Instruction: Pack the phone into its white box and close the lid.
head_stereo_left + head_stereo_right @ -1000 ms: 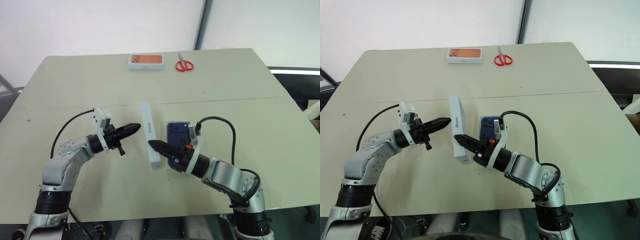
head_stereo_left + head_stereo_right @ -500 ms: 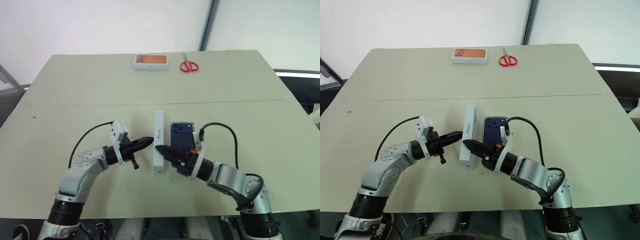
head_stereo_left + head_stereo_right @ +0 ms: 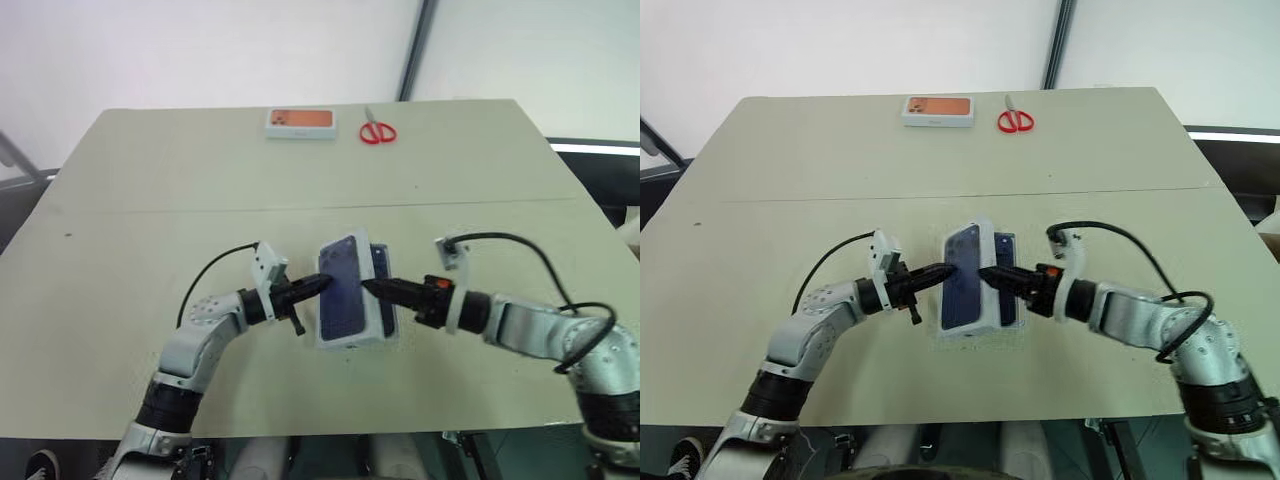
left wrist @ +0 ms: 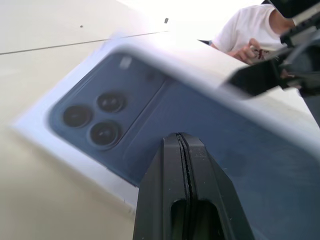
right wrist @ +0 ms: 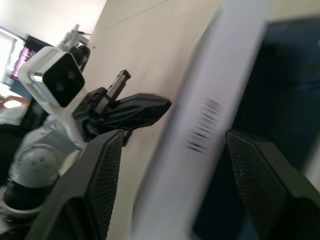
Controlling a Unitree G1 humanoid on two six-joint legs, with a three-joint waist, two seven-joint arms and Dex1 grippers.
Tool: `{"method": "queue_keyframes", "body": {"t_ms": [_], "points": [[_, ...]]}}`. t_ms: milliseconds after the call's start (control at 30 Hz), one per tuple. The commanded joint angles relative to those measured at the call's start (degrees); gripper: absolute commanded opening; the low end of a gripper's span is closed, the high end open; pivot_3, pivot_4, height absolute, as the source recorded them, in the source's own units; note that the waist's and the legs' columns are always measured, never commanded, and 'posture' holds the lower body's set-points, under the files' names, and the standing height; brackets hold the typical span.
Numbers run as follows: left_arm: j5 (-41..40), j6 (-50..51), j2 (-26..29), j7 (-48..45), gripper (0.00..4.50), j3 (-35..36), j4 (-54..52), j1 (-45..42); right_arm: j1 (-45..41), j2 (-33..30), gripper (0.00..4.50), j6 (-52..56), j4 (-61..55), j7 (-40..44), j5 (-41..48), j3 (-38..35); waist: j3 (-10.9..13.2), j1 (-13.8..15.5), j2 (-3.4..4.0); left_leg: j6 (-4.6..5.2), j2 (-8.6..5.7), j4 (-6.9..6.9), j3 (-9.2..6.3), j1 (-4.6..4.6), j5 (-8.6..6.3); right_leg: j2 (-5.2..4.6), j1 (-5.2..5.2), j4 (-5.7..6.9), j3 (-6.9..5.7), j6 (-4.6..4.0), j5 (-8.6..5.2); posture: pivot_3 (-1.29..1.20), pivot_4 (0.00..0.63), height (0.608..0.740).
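The lid (image 3: 342,289), its dark phone picture facing up, lies tilted over the white box (image 3: 386,318) between the two grippers, near the front middle of the table (image 3: 150,190); a strip of the phone (image 3: 380,262) shows just past the lid's edge on the side of the right gripper (image 3: 372,287), sitting in the box; the left gripper (image 3: 321,283) has its two black fingers pressed together, their joined tip against the lid's side nearest it; the right gripper points at the lid from the opposite side, its fingers spread apart with nothing pinched, their tips close by the lid's edge, though contact cannot be told; in the right wrist view the lid's white side wall stands between those spread fingers (image 5: 97,185); well beyond both grippers, near the table's far edge, lie a white box with an orange face (image 3: 299,123) and red scissors (image 3: 377,131) beside it.
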Motion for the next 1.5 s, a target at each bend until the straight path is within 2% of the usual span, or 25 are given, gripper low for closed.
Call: {"method": "queue_keyframes", "body": {"t_ms": [33,133,300,367,600,767,900,1200,1433,1500], "points": [[1.23,-2.43,-0.8,-0.41,0.0,-0.69,1.01,-1.31,-0.32,-3.87,3.39,-4.16,-3.43,9.92,-12.92,0.24,0.0,0.08,0.0,0.0,-0.01,0.0,0.01,0.0,0.0,0.0,-0.01,0.0,-0.01,0.01,0.0,0.0,0.15,0.74],[1.51,-2.68,-1.41,-0.53,0.0,-0.62,2.15,-2.07,0.54,-4.54,2.51,-11.36,-1.24,13.21,-26.94,2.34,-0.01,0.03,-0.03,0.0,-0.01,0.01,0.01,0.01,0.0,0.0,0.01,0.0,-0.01,0.02,0.0,0.0,0.15,0.74],[0.9,-1.51,0.72,-0.61,0.0,1.15,0.07,-1.99,1.08,-3.25,0.03,-21.05,-3.45,19.85,-41.45,6.48,0.0,0.05,-0.03,0.0,-0.02,0.03,0.0,0.0,0.0,-0.02,0.01,0.0,-0.02,0.02,0.0,0.0,0.15,0.74],[-0.34,0.11,2.14,-0.85,0.0,2.1,-1.84,-1.6,0.72,-3.09,0.03,-24.38,-2.67,21.41,-46.93,7.84,0.0,-0.08,-0.03,-0.01,-0.01,0.02,-0.01,0.0,0.0,0.0,-0.01,0.0,-0.01,0.02,0.0,0.0,0.15,0.74],[-1.35,2.36,9.53,-1.86,0.0,5.64,-5.65,1.96,2.37,-1.78,0.03,-29.91,-4.15,27.86,-56.88,11.78,0.0,0.0,-0.03,-0.02,-0.01,0.01,-0.04,0.01,0.0,0.0,-0.01,0.01,-0.01,0.02,0.0,0.0,0.15,0.74],[-0.01,2.2,11.73,-2.13,0.0,5.13,-4.93,5.16,2.65,0.01,0.03,-32.14,-2.81,29.74,-61.83,12.46,0.0,0.14,-0.03,-0.02,-0.03,0.01,-0.03,0.01,0.0,-0.06,0.0,0.01,0.0,0.01,0.0,0.0,0.15,0.74],[1.94,1.0,9.93,-1.38,0.0,2.32,-3.3,5.7,2.69,1.02,0.03,-32.57,-2.37,31.05,-64.94,13.09,0.0,0.35,-0.03,-0.03,-0.05,0.03,-0.04,0.01,0.0,-0.1,0.01,0.0,-0.01,0.01,0.0,0.0,0.15,0.74],[5.01,0.45,3.94,0.43,0.0,-1.92,1.77,0.97,2.98,2.89,0.03,-32.29,-2.41,32.46,-68.85,12.77,-0.01,1.22,-0.02,-0.04,-0.06,0.06,-0.04,0.03,0.0,-0.1,0.03,0.01,-0.03,0.01,0.01,0.0,0.15,0.74],[5.7,0.06,2.79,-0.23,0.0,-2.03,3.4,-0.49,3.71,3.38,0.03,-31.94,-3.29,32.69,-70.13,12.06,-0.02,1.4,-0.02,-0.05,-0.08,0.1,-0.06,0.06,0.01,-0.1,0.11,0.01,-0.05,0.01,0.01,0.0,0.15,0.74],[4.92,0.75,0.86,0.59,0.0,-1.82,3.44,-2.16,4.37,3.55,0.03,-31.83,-2.82,32.35,-70.42,11.36,-0.02,1.43,-0.02,-0.05,-0.08,0.1,-0.07,0.07,0.01,-0.1,0.11,0.01,-0.05,0.01,0.01,0.0,0.15,0.74]]}}
